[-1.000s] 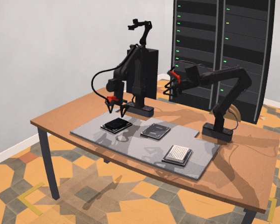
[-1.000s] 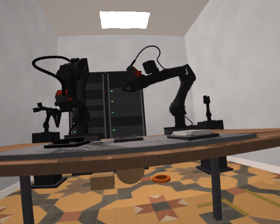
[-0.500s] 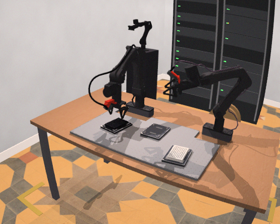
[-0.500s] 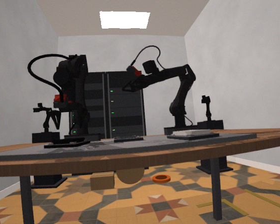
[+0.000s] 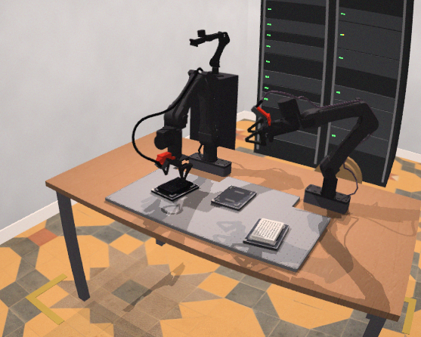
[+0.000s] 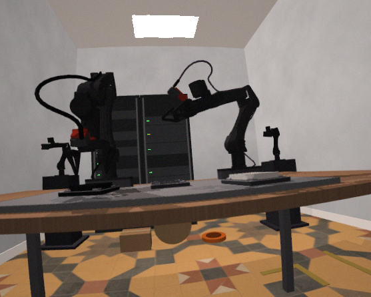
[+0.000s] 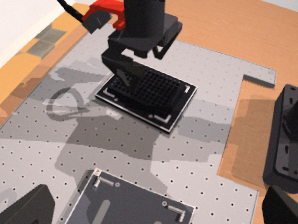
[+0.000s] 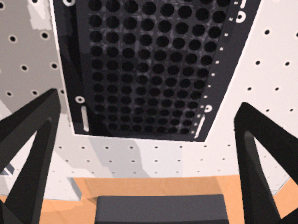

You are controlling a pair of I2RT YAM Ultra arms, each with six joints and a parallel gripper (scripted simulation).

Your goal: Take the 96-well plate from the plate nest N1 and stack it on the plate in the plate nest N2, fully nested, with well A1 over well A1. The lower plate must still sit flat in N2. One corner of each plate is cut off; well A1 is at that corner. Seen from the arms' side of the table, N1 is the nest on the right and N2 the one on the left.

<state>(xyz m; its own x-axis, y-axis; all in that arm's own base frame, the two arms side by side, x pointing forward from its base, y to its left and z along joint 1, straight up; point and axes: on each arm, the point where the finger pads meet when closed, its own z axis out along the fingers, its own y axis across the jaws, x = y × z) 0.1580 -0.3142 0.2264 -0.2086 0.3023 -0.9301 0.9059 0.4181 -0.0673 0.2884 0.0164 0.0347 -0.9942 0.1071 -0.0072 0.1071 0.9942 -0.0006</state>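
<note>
The black 96-well plate (image 5: 174,187) sits in nest N1 at the end of the grey perforated mat (image 5: 220,217); it fills the right wrist view (image 8: 149,50). My right gripper (image 5: 176,171) is open, points down and hovers just above this plate, its fingers spread wider than the plate's width. The left wrist view shows it (image 7: 136,63) over the plate. The white plate (image 5: 267,230) lies flat in nest N2 at the other end. My left gripper (image 5: 252,136) is open and empty, high in the air behind the mat.
An empty dark nest (image 5: 233,197) lies between the two plates, below the left wrist camera (image 7: 127,223). A tall black box (image 5: 216,109) with a camera arm stands behind N1. The left arm's base (image 5: 327,198) stands behind N2. Server racks (image 5: 333,75) are beyond the table.
</note>
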